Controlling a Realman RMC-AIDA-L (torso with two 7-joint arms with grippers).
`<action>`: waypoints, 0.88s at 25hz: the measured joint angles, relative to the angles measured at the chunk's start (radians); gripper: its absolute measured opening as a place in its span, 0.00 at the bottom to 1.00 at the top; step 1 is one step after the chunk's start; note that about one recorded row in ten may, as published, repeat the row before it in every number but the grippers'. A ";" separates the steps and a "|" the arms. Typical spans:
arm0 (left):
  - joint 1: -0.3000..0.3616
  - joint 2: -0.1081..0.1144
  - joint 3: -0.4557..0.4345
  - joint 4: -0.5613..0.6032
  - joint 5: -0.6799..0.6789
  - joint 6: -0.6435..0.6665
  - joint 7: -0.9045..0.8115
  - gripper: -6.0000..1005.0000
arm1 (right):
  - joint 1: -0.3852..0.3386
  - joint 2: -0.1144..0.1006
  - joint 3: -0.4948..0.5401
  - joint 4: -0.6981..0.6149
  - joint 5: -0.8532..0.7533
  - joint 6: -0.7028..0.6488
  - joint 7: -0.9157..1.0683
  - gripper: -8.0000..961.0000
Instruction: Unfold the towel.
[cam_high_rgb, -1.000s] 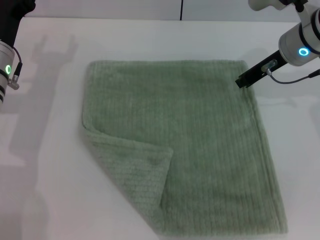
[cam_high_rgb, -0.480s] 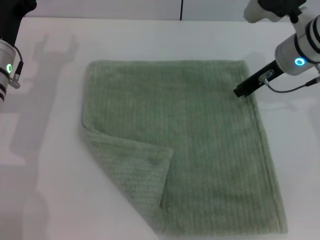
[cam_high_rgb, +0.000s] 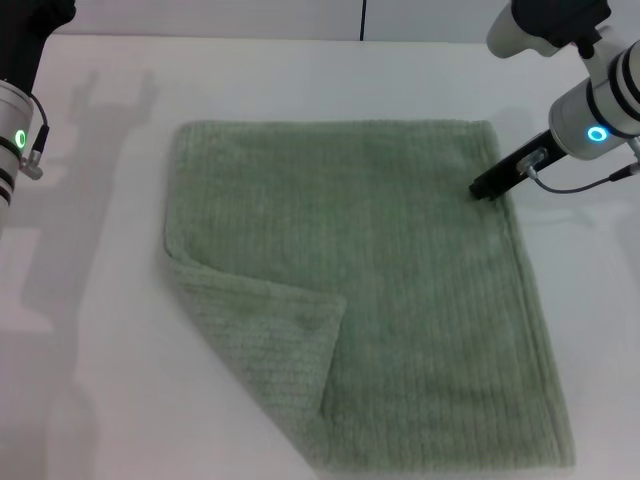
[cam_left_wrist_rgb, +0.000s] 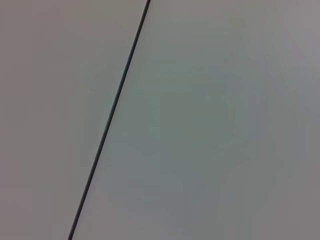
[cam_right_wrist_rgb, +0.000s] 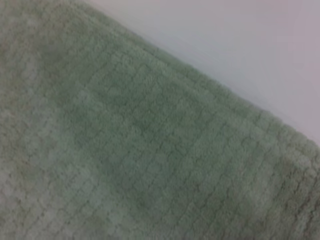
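Note:
The sage-green towel (cam_high_rgb: 400, 290) lies spread on the white table (cam_high_rgb: 90, 330) in the head view. Its near-left corner (cam_high_rgb: 270, 340) is folded over onto the cloth as a triangular flap. My right gripper (cam_high_rgb: 488, 186) is at the towel's right edge near the far-right corner, low over the cloth. The right wrist view shows the towel's ribbed surface (cam_right_wrist_rgb: 125, 150) and its hemmed edge close up against bare table. My left arm (cam_high_rgb: 12, 140) is parked at the far left, away from the towel, its gripper out of view.
A thin dark seam (cam_high_rgb: 362, 20) runs up the pale wall behind the table; it also shows in the left wrist view (cam_left_wrist_rgb: 110, 115), which otherwise holds only white surface. The towel's near edge reaches the bottom of the head view.
My right gripper has moved a little nearer along the towel's right edge, down toward the cloth. The towel and the left arm have not moved.

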 joint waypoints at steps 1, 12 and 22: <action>0.000 0.000 0.000 -0.004 0.000 0.000 -0.001 0.81 | 0.002 0.000 0.002 0.007 0.000 -0.003 -0.007 0.01; -0.003 0.001 0.015 -0.003 0.002 0.001 -0.053 0.81 | 0.006 0.000 -0.001 0.013 -0.005 -0.014 -0.015 0.01; -0.007 0.006 0.170 0.067 0.003 -0.006 -0.273 0.81 | 0.006 0.000 -0.002 0.012 -0.006 -0.015 -0.019 0.01</action>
